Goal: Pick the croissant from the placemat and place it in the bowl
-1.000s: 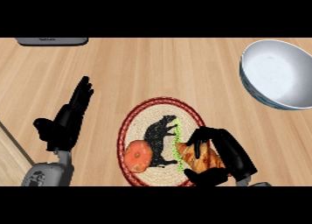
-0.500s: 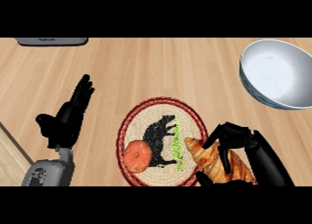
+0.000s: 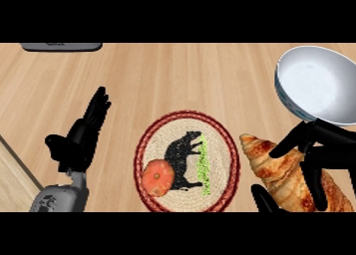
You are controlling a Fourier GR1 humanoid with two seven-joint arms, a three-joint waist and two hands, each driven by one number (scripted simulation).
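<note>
The golden-brown croissant [image 3: 277,169] is in my right hand [image 3: 333,154], whose black fingers curl over it while the thumb shows below it; it hangs at the lower right, just right of the placemat. The round woven placemat [image 3: 182,133] with a red rim and a black animal figure lies at the centre. A round orange-red object [image 3: 158,177] rests on its lower left part. The white bowl [image 3: 324,84] stands at the upper right, right above my right hand. My left hand [image 3: 81,137] rests open, fingers up, to the left of the placemat.
A grey object [image 3: 61,46] lies at the counter's far edge, upper left. A lighter wooden board edge [image 3: 5,174] shows at the lower left. Bare wooden counter stretches between the placemat and the bowl.
My right hand has carried the croissant off the placemat's right part, to the right and towards the bowl. The left hand has hardly moved.
</note>
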